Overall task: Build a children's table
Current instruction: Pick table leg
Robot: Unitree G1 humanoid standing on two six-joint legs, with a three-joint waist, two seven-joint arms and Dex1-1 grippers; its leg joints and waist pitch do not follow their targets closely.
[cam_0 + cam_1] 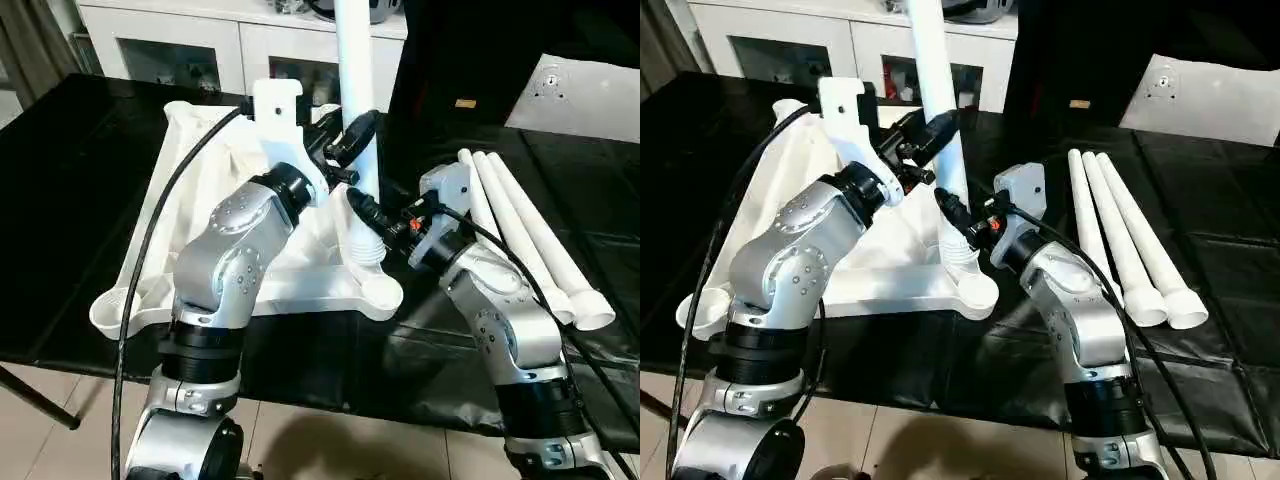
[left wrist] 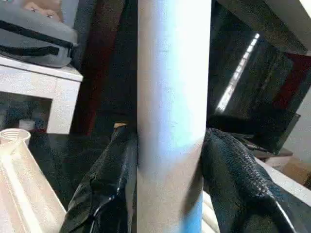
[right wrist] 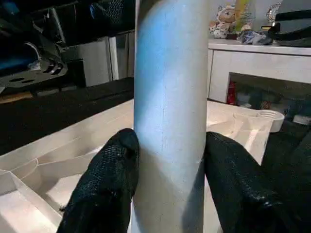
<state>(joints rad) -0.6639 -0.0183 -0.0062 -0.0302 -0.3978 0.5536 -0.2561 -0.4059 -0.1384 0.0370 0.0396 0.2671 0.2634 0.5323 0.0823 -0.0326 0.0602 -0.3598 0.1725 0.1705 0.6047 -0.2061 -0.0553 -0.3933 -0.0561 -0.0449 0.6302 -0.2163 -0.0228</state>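
Note:
The children's table's white tabletop (image 1: 135, 300) lies upside down on the black surface, ribbed side up. One white leg (image 1: 352, 60) is held upright at its near right corner socket (image 1: 372, 262). My left gripper (image 1: 356, 140) is shut on that leg at mid height; in the left wrist view the leg (image 2: 172, 121) sits between both black fingers (image 2: 109, 184). My right gripper (image 1: 372, 212) is shut on the same leg just above the socket, and the right wrist view shows the leg (image 3: 167, 121) pinched between its fingers (image 3: 107, 179). Three more legs (image 1: 530, 235) lie side by side to the right.
White glass-door cabinets (image 1: 200, 45) stand behind the table. A flat white sheet (image 1: 590, 90) with a small mark lies at the back right. A small tan object (image 1: 465, 103) rests on the black surface behind the legs. The table's front edge runs just below the tabletop.

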